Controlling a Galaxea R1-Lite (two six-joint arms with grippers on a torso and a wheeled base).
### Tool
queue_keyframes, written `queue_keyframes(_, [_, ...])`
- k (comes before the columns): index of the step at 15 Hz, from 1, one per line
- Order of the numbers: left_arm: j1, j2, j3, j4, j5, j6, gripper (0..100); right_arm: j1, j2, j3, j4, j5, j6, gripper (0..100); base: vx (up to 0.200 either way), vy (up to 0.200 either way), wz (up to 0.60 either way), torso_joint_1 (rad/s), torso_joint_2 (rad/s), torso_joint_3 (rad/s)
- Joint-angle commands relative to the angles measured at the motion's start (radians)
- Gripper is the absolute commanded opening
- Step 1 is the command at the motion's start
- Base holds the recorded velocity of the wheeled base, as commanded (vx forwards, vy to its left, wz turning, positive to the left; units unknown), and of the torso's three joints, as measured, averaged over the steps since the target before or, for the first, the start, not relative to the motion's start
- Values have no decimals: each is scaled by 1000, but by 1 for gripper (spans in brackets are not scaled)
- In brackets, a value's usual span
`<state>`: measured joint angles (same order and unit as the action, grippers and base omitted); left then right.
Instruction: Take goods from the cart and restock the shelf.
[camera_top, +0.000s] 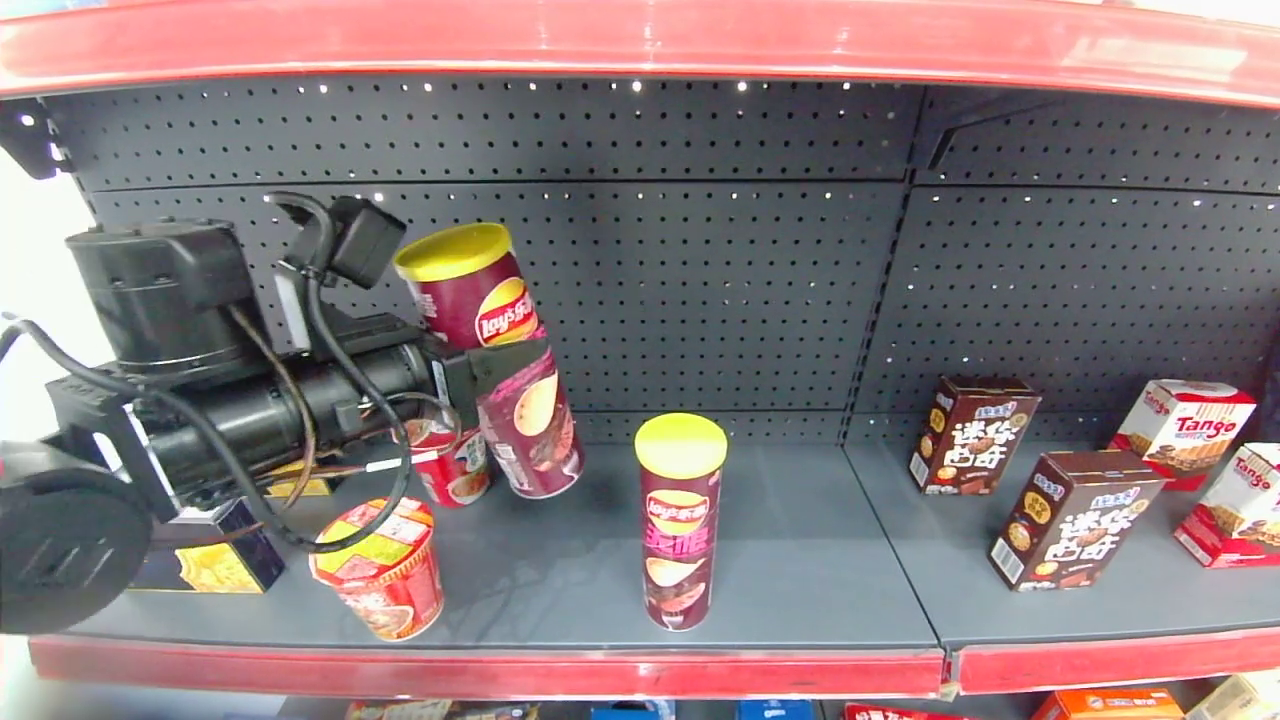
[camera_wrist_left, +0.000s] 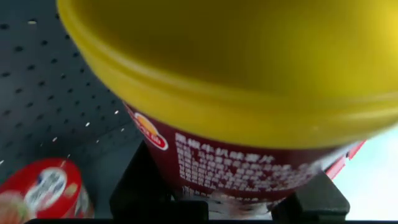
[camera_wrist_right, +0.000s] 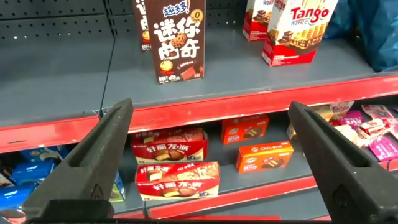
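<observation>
Maroon with a yellow lid, the chips can (camera_top: 470, 290) is clamped at mid-height in the left jaws. It tilts, lid leaning left, with its base low near the back of the grey shelf (camera_top: 800, 560); whether it touches the shelf cannot be told. A matching second can (camera_top: 680, 525) stands upright to its right, nearer the front edge. A noodle cup (camera_top: 385, 570) stands front left. The right jaws gape wide, holding nothing.

This is a shop: a grey metal shelf (camera_top: 800, 560) with a red front edge and a perforated back panel (camera_top: 700, 280) carries a chip can (camera_top: 680, 520), biscuit boxes (camera_top: 1070, 520), wafer boxes (camera_top: 1185, 425) and cup noodles (camera_top: 380, 570); lower shelves (camera_wrist_right: 261, 189) hold more boxed snacks (camera_wrist_right: 177, 180).
</observation>
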<state>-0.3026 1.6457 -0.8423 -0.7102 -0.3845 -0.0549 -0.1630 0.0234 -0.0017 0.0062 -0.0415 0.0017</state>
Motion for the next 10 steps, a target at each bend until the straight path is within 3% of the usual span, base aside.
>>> queue_keyframes(1, [26,195,-139,-17,-94,0,0,0,7,0,0,0,0,100,0,0,0,0,0,0])
queue_keyframes(4, [40,351,-291,-12,-203,0,0,0,7,0,0,0,0,100,0,0,0,0,0,0])
queue_keyframes(9, [17,519,-376,-15,-212,7,0,0,7,0,0,0,0,100,0,0,0,0,0,0])
queue_keyframes(10, [13,536,-377,-12,-215,38,0,0,7,0,0,0,0,100,0,0,0,0,0,0])
